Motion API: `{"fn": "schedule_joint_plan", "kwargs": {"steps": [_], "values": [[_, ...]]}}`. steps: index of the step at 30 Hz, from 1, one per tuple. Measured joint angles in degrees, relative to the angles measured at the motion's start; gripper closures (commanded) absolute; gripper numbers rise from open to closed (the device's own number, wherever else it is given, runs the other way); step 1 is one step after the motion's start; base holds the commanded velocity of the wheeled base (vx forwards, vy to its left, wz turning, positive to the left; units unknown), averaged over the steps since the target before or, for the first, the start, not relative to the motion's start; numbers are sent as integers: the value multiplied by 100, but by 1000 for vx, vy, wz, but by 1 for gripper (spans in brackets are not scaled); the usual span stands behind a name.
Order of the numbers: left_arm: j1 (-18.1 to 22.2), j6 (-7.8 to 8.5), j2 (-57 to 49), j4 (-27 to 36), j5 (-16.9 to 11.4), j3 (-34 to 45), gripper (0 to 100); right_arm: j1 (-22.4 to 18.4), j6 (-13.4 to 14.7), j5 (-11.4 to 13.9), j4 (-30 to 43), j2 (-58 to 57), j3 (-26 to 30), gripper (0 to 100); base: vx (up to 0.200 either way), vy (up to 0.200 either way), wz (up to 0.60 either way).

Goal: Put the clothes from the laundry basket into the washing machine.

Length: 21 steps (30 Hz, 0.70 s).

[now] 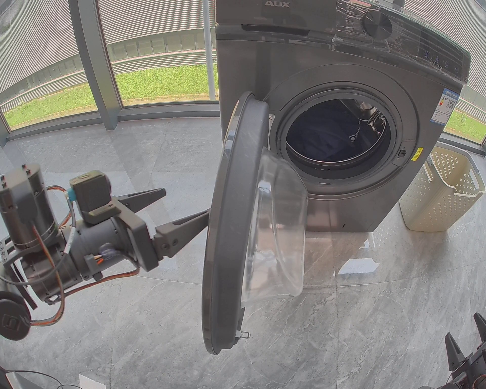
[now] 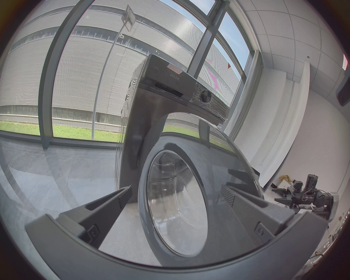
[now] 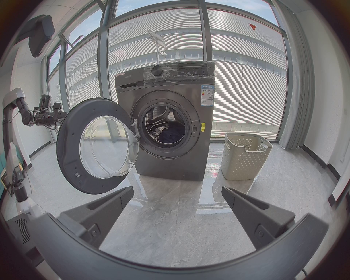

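Grey metal washing machine (image 1: 344, 66) stands with its round glass door (image 1: 228, 228) swung open; dark blue clothes (image 1: 329, 134) lie in the drum; the cream perforated laundry basket (image 1: 445, 192) sits beside it; left claw (image 1: 186, 202), spread wide, moves at the door's rim, probably to shut it; right claw (image 3: 175, 189) spread wide, empty.

Below my left gripper (image 1: 186, 202) I see glossy grey floor tiles (image 1: 152, 314). Ahead of it stands a tall window (image 1: 152, 50) with a grey frame post (image 1: 93, 61). Beyond the glass lie grass (image 1: 162, 81) and a ribbed building front (image 1: 152, 20). Far ahead of my right gripper (image 3: 177, 189), off to its right, a grey curtain (image 3: 304, 84) hangs.
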Motion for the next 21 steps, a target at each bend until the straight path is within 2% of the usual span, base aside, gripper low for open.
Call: {"fn": "schedule_joint_plan", "kwargs": {"steps": [9,21], "values": [[-607,-48,945,-651,725,-673,0,0,-2,0,0,0,0,0,0,0,0],[-852,-146,2047,-686,907,-1961,0,0,-2,0,0,0,0,0,0,0,0]]}}
